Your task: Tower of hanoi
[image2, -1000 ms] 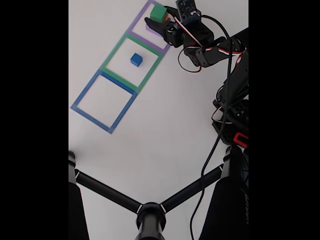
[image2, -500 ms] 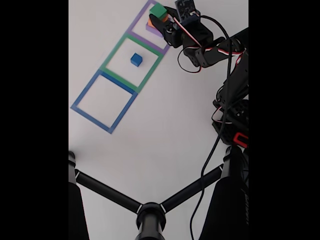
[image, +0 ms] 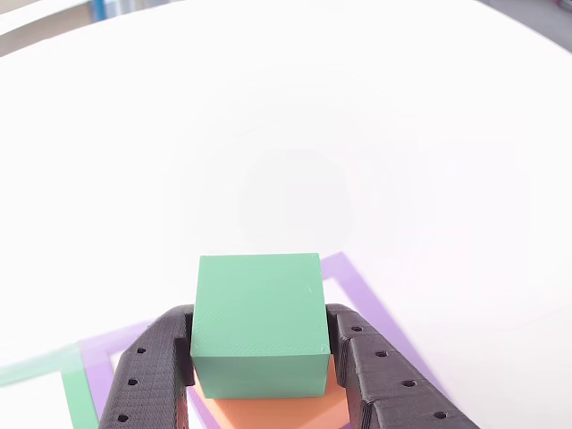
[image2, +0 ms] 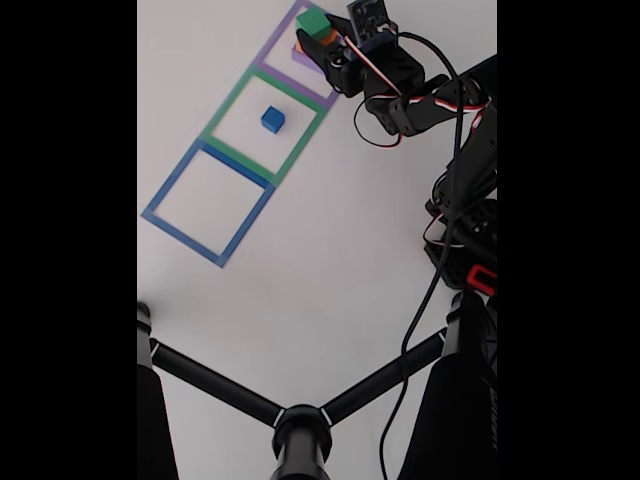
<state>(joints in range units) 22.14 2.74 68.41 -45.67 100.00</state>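
Gripper fingers are standing on either side of the green block in the other view, the black left finger and right finger pressing against its side faces, so the jaws are closing on that block. Beneath it, the orange block is showing as a wider face under the green one; the green block is sitting on it or just above it, and contact between the two cannot be confirmed.

In the fixed view, the gripper is reaching to the far edge of the white table, where the green block is topping the stack, with the orange block under it and a sliver of the purple slab at the bottom. The stack is lying inside the purple square outline. The blue cube is resting alone near the middle of the green square outline, well apart from the stack. The blue square outline is adjoining the green one on the nearer side. The arm is extending in from the right edge of the table, wires trailing along it. A black tripod is occupying the near edge.
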